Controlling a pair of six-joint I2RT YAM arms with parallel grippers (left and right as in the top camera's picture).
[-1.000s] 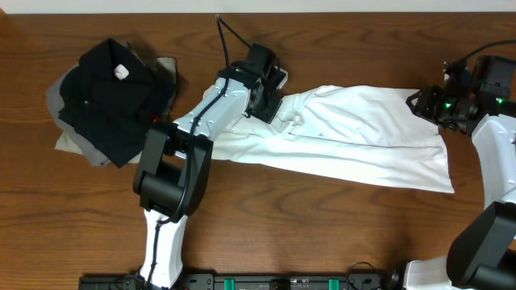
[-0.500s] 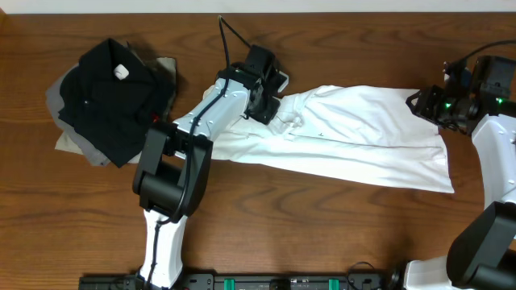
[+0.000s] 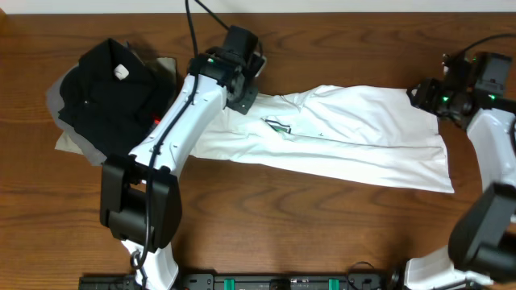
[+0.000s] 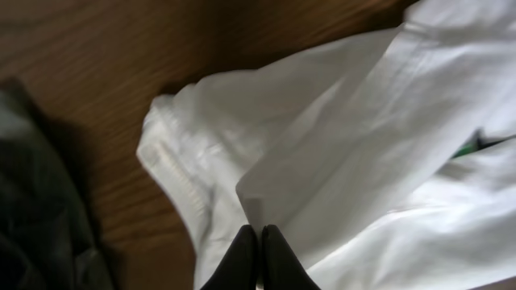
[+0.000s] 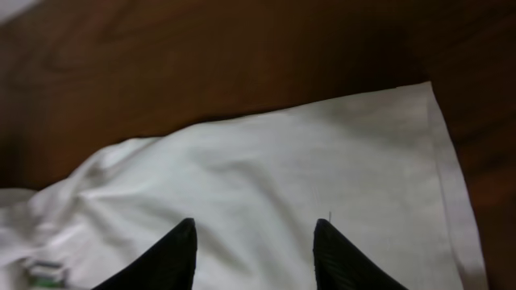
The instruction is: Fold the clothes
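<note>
White T-shirt lies spread centre-right on the bench. Left gripper jaws together, pinching its fold (upper centre of frame). Right gripper jaws apart over its right edge.

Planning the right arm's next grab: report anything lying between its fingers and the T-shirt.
Nothing visible does. The right fingers stand apart, pointing at the T-shirt near its edge. The wrist view shows only bare white cloth and the table ahead of them.
</note>
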